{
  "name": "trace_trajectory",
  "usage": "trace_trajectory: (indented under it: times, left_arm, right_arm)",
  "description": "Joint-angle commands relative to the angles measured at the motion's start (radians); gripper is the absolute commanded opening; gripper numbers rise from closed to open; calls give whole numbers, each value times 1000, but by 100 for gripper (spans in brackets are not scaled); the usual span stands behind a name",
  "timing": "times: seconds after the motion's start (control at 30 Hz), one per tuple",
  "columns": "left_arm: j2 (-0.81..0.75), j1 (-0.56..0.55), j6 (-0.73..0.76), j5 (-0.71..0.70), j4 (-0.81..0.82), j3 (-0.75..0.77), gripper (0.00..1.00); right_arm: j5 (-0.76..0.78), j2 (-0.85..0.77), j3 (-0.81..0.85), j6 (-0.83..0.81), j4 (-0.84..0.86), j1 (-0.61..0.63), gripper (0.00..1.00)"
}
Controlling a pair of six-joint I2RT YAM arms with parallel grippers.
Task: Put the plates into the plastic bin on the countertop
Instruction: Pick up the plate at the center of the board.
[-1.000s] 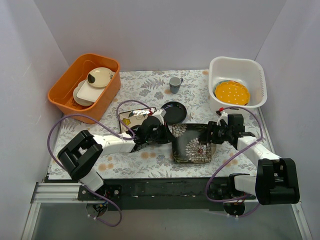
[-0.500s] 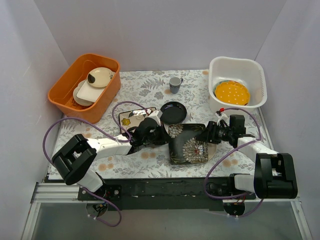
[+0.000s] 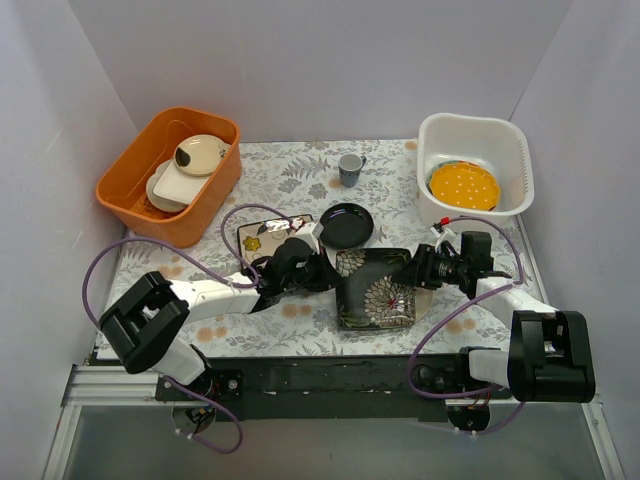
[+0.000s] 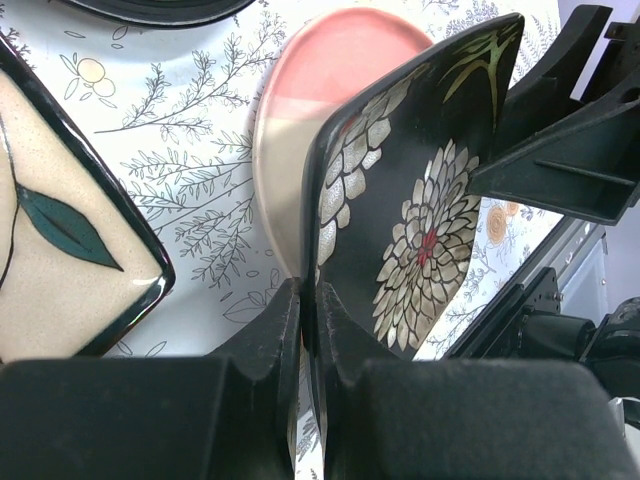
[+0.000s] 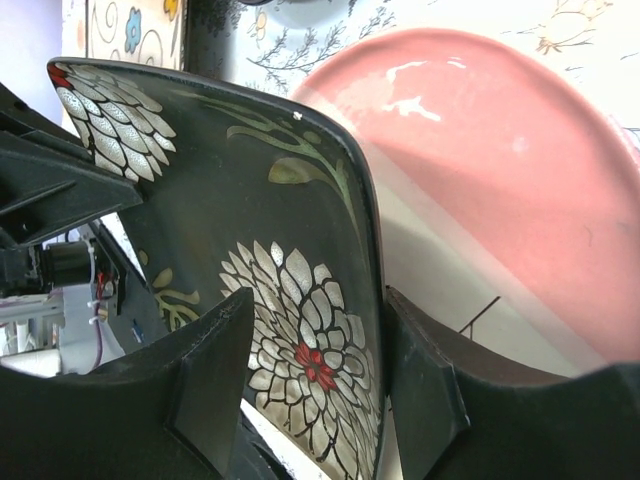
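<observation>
The black square plate with white flowers (image 3: 378, 290) is tilted over the pink plate (image 3: 426, 298) on the fern-print countertop (image 3: 300, 180). My left gripper (image 3: 322, 270) is shut on its left edge; the wrist view shows the edge (image 4: 420, 220) pinched at the gripper (image 4: 308, 295). My right gripper (image 3: 420, 270) is open and straddles the plate's right edge (image 5: 250, 230), with a gap at the gripper (image 5: 320, 320). The pink plate (image 5: 500, 180) lies underneath. The white plastic bin (image 3: 470, 122) at the back right holds the yellow scalloped plate (image 3: 464, 185).
A cream square plate with flowers (image 3: 262, 236) and a small black plate (image 3: 348, 224) lie just behind my left gripper. A small grey-blue cup (image 3: 349, 169) stands at the back centre. An orange tub (image 3: 150, 130) with cream dishes is at the back left.
The black square plate and the left gripper have shifted slightly left. The left gripper still holds the plate's left edge, and the right gripper stays at its right edge.
</observation>
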Motion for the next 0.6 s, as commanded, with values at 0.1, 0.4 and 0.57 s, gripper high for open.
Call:
trace_trajectory:
  times: [0.1,0.4,0.57]
  left_arm:
    - [-114,-5,21,-17,100,-25,0]
    - [-168,-3,7,-8,141,-66,0]
    - [-181,0,-10,6,176,-89,0]
  right_arm:
    - [-62,-24,-16,-22,-7,-14,60]
    - [-118,-15,-16,-13,29,-16,60]
    - [-235,14,-38,51,178,-16,56]
